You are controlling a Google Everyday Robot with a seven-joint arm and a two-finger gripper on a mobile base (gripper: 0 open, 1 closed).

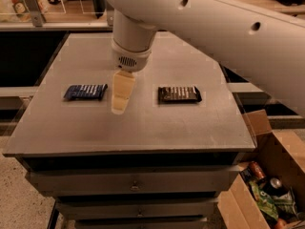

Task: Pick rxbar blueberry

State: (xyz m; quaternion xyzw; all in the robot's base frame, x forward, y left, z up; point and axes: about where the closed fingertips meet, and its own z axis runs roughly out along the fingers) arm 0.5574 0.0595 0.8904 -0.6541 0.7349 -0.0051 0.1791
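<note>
Just beside the rxbar blueberry on the bench, my empty fingers, whose spread I cannot tell, should centre across its narrow width before descending.

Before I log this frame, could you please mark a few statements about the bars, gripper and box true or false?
1. The rxbar blueberry lies flat on the table. True.
2. The gripper holds it. False: the gripper is beside the bar, apart from it.
3. The dark brown bar lies on the gripper's other side. True.
4. The two bars touch. False: they lie well apart.
5. The cardboard box stands on the table. False: it sits lower, beside the table.
</note>
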